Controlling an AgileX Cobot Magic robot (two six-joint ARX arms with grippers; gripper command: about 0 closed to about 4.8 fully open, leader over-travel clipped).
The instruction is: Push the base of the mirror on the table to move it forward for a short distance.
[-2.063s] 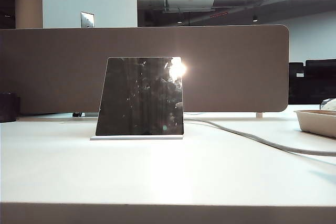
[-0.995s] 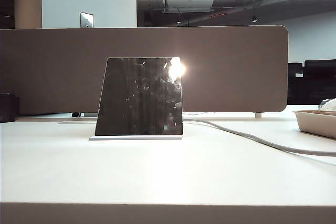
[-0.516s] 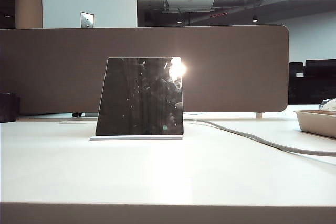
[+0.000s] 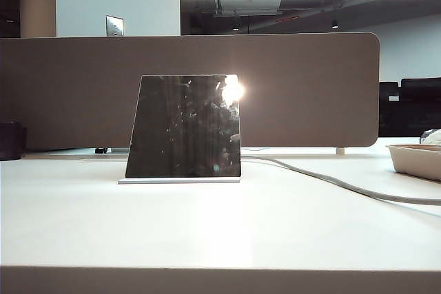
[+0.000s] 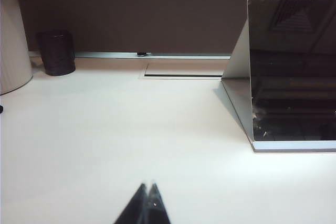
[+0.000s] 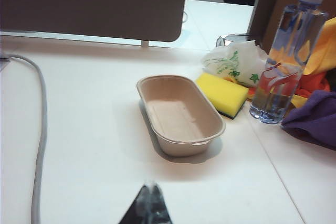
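Note:
The mirror (image 4: 184,127) is a dark glossy trapezoid with a bright glare at its upper right corner. It stands upright on its thin white base (image 4: 179,180) on the white table (image 4: 220,232). The left wrist view also shows the mirror (image 5: 292,69) and the base (image 5: 294,146), off to one side. My left gripper (image 5: 148,184) is shut, empty, above bare table well short of the base. My right gripper (image 6: 151,185) is shut and empty too, over the table near a beige tray. Neither gripper shows in the exterior view.
A wide brown partition (image 4: 303,87) runs behind the mirror. A grey cable (image 4: 344,187) curves across the table to the right. The beige tray (image 6: 178,114), a yellow sponge (image 6: 223,94), a water bottle (image 6: 281,61) and cloths lie on the right. A dark cup (image 5: 56,52) stands far left.

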